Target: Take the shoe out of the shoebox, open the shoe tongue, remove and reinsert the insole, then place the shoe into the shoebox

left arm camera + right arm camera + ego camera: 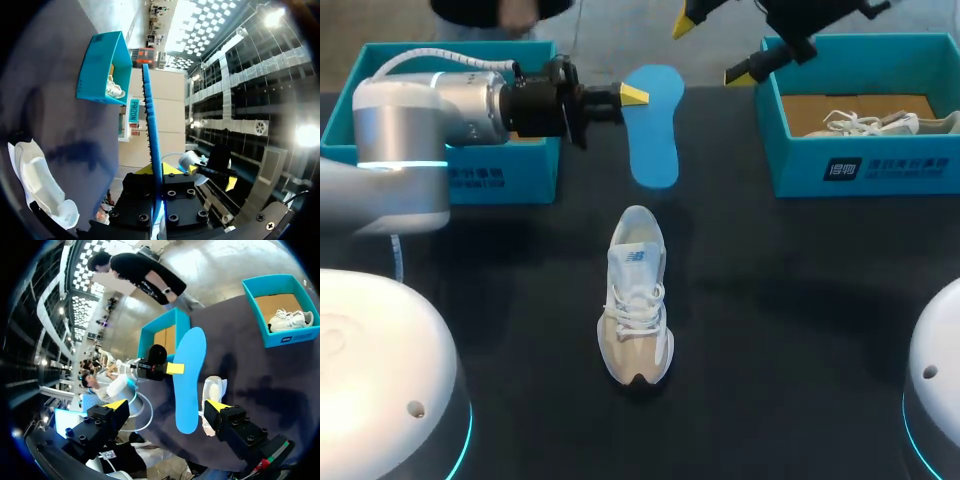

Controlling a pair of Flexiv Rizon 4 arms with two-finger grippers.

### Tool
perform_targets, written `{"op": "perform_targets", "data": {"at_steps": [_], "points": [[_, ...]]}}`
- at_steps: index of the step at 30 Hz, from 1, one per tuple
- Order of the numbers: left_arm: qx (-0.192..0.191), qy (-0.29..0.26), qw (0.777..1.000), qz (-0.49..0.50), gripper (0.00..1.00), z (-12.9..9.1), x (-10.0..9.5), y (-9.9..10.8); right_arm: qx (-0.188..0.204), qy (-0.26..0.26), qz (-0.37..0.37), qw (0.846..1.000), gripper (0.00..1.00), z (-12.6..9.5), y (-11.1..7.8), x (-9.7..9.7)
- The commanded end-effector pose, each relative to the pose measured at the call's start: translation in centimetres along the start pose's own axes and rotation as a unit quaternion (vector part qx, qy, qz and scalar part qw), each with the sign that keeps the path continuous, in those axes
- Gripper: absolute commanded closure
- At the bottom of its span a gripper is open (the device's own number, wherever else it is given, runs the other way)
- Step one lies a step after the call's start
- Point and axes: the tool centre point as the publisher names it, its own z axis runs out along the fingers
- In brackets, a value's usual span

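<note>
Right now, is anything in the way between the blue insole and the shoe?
No, nothing visible. The left gripper holds the insole farther back than the shoe, with just table between them. The right gripper is off to the side.

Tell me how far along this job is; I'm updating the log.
Done: the shoe stands on the table, and the insole is out. In hand: the left gripper holds the insole; the right gripper is open. Left: reinsert the insole, box the shoe.
</note>
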Motion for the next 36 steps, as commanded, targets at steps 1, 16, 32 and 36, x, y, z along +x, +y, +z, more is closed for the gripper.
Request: {"op": "perform_targets", "data": {"at_steps": [1, 16, 32, 36], "points": [[-0.011, 0.002, 1.0, 0.002, 1.0, 0.3, -0.2, -0.6, 0.004, -0.132, 0.002, 0.991, 0.0, 0.1, 0.3, 0.8], [-0.015, -0.004, 1.0, 0.014, 1.0, 1.0, -0.4, -1.0, 0.026, -0.29, 0.001, 0.957, 0.0, 2.4, 0.6, 3.0], [-0.015, -0.004, 1.0, 0.014, 1.0, 1.0, -0.4, -1.0, 0.032, -0.358, -0.004, 0.933, 0.0, 3.8, 1.9, 2.1], [-0.015, -0.004, 1.0, 0.014, 1.0, 1.0, -0.4, -1.0, 0.032, -0.355, -0.009, 0.934, 0.0, 3.6, 1.8, 1.8]]}}
